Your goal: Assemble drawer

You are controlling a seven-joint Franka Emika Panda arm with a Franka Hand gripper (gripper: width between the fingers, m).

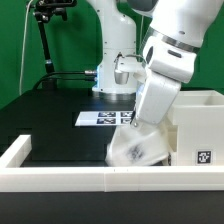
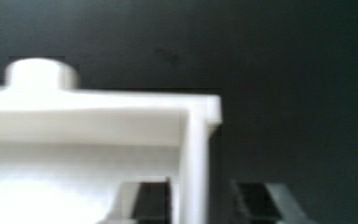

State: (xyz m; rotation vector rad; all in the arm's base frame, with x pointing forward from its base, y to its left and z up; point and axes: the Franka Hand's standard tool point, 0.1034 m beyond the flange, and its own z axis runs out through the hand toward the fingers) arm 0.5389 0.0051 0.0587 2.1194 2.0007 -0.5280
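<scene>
Gripper (image 2: 201, 203) clamped on one wall of a tray (image 1: 137, 148) — held tilted above the table, just left of the housing (image 1: 195, 125) in the exterior view. Tray not yet inserted — assembly remains.

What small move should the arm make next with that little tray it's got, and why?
Probably carry the tray sideways toward the housing on the exterior view's right. The pincer straddles one tray wall, apparently gripping it, and the tray looks tilted just inside the border wall, still apart from the housing; no opening is visible to aim for yet.
</scene>
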